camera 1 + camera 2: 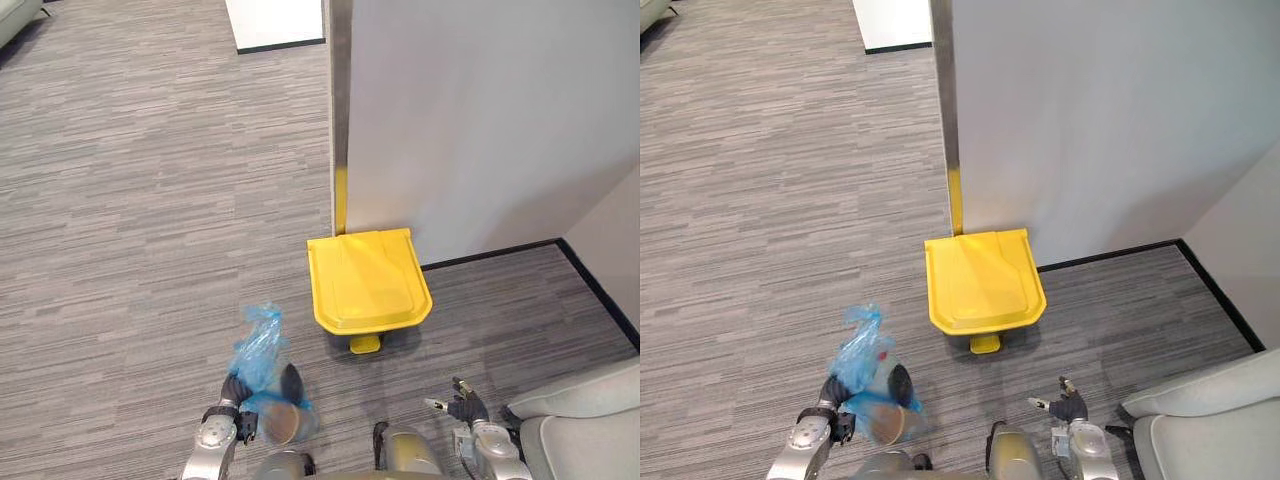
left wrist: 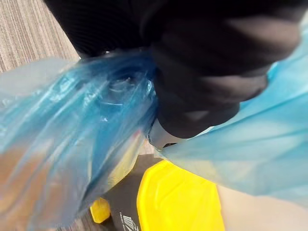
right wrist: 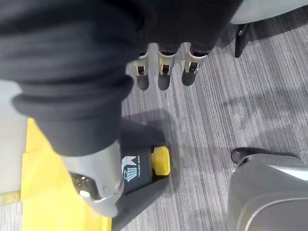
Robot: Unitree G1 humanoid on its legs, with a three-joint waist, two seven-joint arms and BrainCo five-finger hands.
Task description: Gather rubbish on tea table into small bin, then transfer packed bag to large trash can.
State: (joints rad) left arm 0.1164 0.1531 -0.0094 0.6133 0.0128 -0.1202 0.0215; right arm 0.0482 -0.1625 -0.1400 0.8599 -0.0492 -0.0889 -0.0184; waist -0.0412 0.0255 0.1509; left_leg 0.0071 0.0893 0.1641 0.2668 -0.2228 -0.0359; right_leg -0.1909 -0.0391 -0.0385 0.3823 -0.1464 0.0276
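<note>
The left hand clutches the gathered neck of the translucent blue plastic rubbish bag, near the closed, large yellow-lidded trash can against the white wall. Best press the yellow foot pedal first, then drop the bag centrally. The right hand hangs spread, empty.

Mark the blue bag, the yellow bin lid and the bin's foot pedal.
blue bag (image 1: 258, 352), left eye view, crumpled upper part.
yellow bin lid (image 1: 368, 280), left eye view, middle of the lid.
foot pedal (image 1: 365, 344), left eye view, its top face.
</note>
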